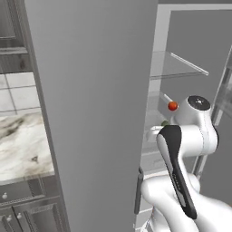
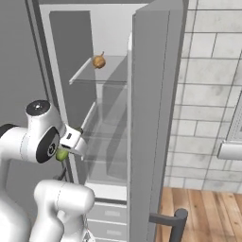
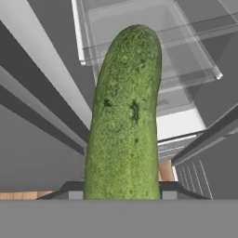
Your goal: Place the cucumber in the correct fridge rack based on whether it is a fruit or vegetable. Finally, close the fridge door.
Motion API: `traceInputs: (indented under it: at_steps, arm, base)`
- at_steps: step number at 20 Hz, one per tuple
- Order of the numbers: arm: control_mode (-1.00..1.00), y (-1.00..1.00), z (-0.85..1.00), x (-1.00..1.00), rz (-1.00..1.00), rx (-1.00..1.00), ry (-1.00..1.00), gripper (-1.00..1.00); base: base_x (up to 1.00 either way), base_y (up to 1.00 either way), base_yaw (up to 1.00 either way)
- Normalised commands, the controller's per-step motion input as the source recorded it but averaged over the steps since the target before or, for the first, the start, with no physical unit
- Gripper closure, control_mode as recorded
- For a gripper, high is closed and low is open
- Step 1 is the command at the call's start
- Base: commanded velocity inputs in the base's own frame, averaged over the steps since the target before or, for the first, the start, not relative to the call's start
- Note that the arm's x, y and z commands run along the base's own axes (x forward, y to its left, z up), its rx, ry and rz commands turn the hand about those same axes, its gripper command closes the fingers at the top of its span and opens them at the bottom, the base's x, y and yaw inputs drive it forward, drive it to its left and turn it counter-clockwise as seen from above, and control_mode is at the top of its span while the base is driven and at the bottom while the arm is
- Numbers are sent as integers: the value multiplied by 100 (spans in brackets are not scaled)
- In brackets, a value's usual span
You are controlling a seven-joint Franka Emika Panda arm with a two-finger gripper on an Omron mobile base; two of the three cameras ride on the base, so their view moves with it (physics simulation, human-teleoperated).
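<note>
While the fridge door (image 1: 90, 113) stands swung wide at the right edge of the left base view, the open fridge (image 2: 101, 28) shows its clear glass shelves beyond it. A small red-orange tomato (image 1: 172, 106) sits on a middle shelf (image 1: 156, 102), near that shelf's front edge, just left of the arm's wrist. From the right base view, a brownish onion (image 2: 99, 61) rests on the upper shelf (image 2: 85, 73), toward its left edge; the lower shelves and the clear bin below look bare. At the left front of the fridge opening the fingers (image 3: 122, 197) are clenched on the cucumber (image 3: 124, 116), one at each side of its lower end. The cucumber rises straight out between them, its rounded free end pointing toward the clear bin (image 3: 139, 28), held in the air and touching no shelf.
</note>
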Motion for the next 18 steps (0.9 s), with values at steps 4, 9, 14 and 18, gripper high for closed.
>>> traceInputs:
  at_steps: [4,9,14,18]
  arm:
    - [-100,-14,8,0,0,0,-2,100]
    - [-100,-70,86,0,-1,-5,-11,100]
    - [-100,-55,100,0,-4,-9,-9,100]
    - [-100,-24,84,16,-3,-6,-9,100]
  base:
    - [23,-4,3]
    - [0,0,0]
    - [0,0,0]
    - [0,0,0]
